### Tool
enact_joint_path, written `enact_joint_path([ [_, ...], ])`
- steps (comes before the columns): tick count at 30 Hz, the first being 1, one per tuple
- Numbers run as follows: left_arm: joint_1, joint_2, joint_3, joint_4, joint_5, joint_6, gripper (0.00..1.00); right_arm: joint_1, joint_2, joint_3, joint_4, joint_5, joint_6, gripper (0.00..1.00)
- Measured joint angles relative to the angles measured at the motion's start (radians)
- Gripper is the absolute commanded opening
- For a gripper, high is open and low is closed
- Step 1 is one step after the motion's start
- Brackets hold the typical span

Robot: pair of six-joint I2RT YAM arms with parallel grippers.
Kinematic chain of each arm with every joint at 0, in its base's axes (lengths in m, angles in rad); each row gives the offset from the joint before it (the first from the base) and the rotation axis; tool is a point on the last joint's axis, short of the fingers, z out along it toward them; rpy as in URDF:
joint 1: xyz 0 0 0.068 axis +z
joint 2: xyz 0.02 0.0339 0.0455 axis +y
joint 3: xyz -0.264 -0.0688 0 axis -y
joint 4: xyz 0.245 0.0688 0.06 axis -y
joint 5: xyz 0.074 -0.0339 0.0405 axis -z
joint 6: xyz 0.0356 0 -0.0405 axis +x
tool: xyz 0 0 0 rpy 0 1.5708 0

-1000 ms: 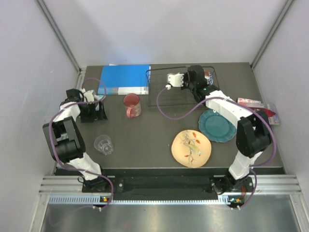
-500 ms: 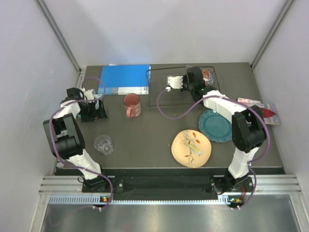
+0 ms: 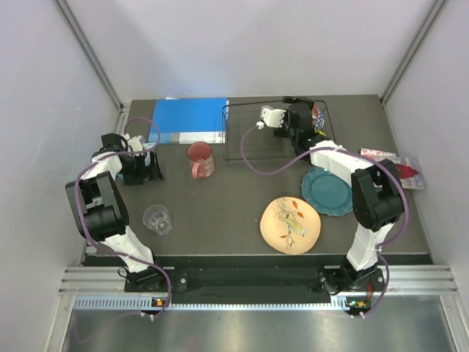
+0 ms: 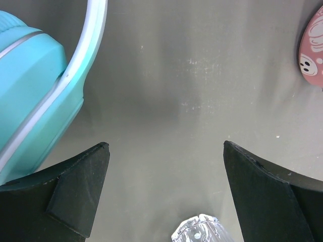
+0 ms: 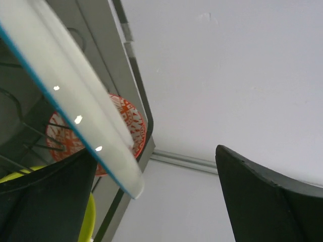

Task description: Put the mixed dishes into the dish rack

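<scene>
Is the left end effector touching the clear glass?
Apart. The top view shows the left end effector farther back than the glass, with bare table between them.

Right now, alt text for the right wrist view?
A white plate with a thin blue edge slants across the upper left, above the open right gripper's left finger. Behind it, a red patterned bowl and a lime bowl sit by the black wire dish rack.
</scene>
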Motion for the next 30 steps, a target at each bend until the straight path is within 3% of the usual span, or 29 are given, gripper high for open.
enact_joint_path([
  [5, 0.0, 0.0, 0.0, 0.0, 0.002, 0.001, 0.99, 0.018, 0.008, 0.061, -0.014, 0.064, 0.056, 1.0],
  [10, 0.0, 0.0, 0.003, -0.004, 0.004, 0.004, 0.99, 0.052, -0.015, 0.103, -0.13, 0.113, 0.175, 1.0],
  [19, 0.0, -0.003, 0.107, -0.057, 0.014, 0.044, 0.99, 0.105, -0.368, -0.07, -0.366, 0.154, 0.456, 1.0],
  [26, -0.014, -0.051, 0.273, -0.147, 0.049, 0.095, 0.99, 0.104, -0.553, -0.089, -0.504, 0.15, 0.853, 1.0],
  [30, -0.138, -0.139, 0.336, -0.178, 0.005, 0.199, 0.99, 0.095, -0.665, -0.158, -0.607, 0.04, 1.136, 1.0],
])
